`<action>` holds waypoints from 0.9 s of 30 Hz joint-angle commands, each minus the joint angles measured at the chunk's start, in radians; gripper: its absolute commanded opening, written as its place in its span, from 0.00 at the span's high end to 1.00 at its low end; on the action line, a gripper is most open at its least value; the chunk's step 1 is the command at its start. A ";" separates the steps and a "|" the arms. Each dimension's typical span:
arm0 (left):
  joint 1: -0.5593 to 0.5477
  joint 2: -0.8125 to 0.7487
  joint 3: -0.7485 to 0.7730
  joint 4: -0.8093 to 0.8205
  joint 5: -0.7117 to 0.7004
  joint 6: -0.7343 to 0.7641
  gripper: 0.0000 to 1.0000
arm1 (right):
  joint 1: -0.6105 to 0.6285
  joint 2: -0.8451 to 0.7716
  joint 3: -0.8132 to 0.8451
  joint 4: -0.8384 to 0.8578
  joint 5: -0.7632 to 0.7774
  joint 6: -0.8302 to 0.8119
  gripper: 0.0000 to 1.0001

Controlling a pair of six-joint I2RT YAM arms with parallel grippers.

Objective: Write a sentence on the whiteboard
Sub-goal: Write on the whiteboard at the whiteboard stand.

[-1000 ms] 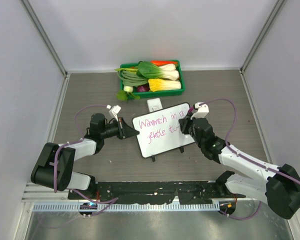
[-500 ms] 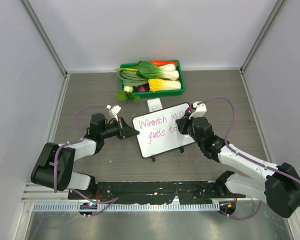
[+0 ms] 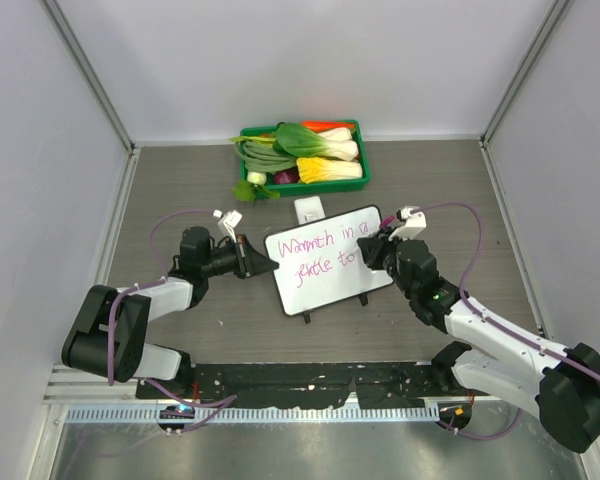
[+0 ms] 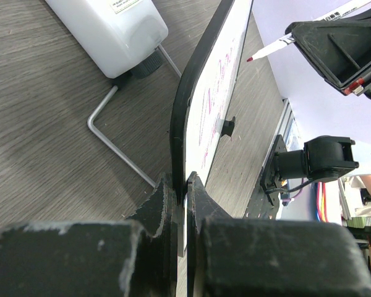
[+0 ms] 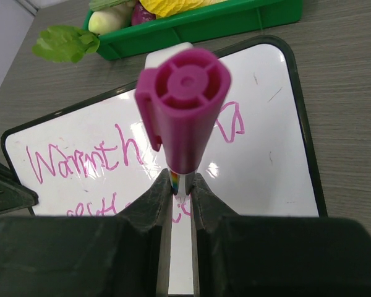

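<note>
At mid-worktop (image 3: pixel 200 190) lies the whiteboard (image 3: pixel 320 290); left claw (image 4: pixel 180 187) clamped on its rim; right claw (image 5: pixel 180 187), clamped on the magenta marker (image 5: pixel 184 105), has withdrawn rightward, tip lifted; sentence (image 3: pixel 315 250) likely unfinished.

The flat white rectangular whiteboard (image 5: pixel 260 148) has a smooth, glossy face that catches a small glare, and its thin dark rim looks like matt plastic. The pink cursive sentence (image 5: pixel 80 161) sits on it as flat, dull ink. The grey-brown table (image 3: pixel 180 180) shows a matt wood-grain finish. The magenta marker (image 5: pixel 184 105) is smooth moulded plastic with a soft sheen. The black fingers (image 4: pixel 151 213) of the left gripper (image 4: pixel 179 185) are rough and matt, worn pale along the edges. The far green tray (image 5: pixel 235 18) is shiny plastic. The small white bottle (image 4: pixel 111 31) is smooth plastic, and the bent grey rod (image 4: pixel 111 142) beside it looks like bare metal.
</note>
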 commanded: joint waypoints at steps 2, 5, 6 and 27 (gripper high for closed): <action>0.003 0.011 -0.009 -0.014 -0.093 0.072 1.00 | -0.021 -0.001 0.006 0.041 0.034 0.016 0.99; 0.003 0.014 -0.009 -0.011 -0.087 0.070 1.00 | -0.033 0.011 -0.001 0.046 0.030 0.017 0.99; 0.003 0.014 -0.009 -0.011 -0.087 0.070 1.00 | -0.035 0.010 -0.005 0.055 0.024 0.019 0.99; 0.005 0.014 -0.010 -0.010 -0.087 0.069 1.00 | -0.046 0.033 -0.054 0.030 0.033 0.017 0.99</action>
